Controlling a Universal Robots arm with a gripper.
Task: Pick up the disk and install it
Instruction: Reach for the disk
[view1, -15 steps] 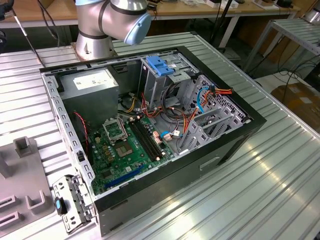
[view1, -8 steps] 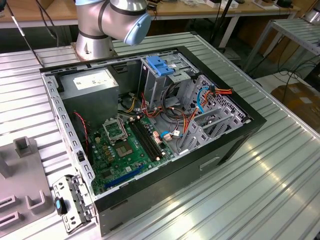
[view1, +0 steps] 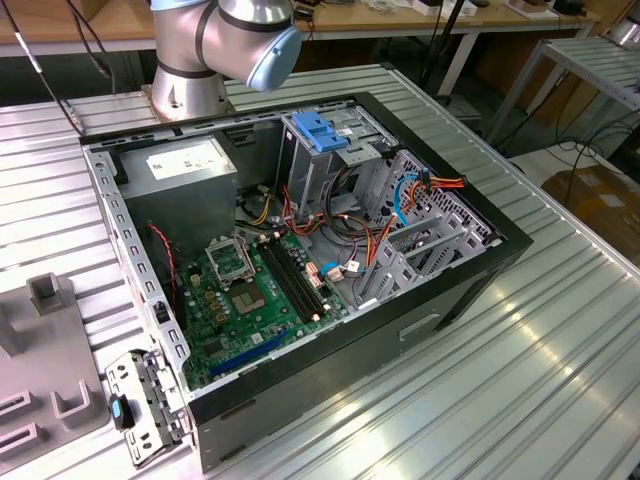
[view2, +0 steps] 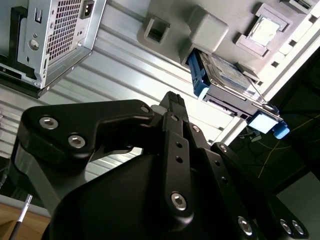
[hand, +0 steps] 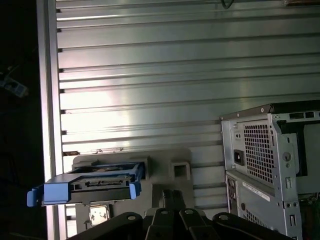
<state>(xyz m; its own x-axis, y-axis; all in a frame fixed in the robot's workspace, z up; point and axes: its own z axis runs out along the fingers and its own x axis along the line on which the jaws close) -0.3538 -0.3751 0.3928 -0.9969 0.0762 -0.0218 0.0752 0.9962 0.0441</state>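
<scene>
At the arm's tip, the gripper has its black fingertips drawn together with nothing between them; both wrist views show it in the air above the table, touching nothing. Beyond the fingertips in the first wrist view lies the disk, seen end-on with a blue rail down each side. It rests on a grey holder and is well apart from the gripper. The second wrist view shows the disk's silver top and blue-banded label. It sits tilted against a block of the holder, close to the table's edge.

Further out in both wrist views stands the rear of the computer case with its perforated grille, off to one side of the holder and not touching it.

From the exterior view, the case lies open on the ribbed metal table. The motherboard is exposed, the grey power supply box is at the far left inside, and a metal cage topped by a blue latch stands to its right. The arm's base rises just behind the case. Part of the grey holder shows at the exterior view's near left, beside a small metal bracket.
</scene>
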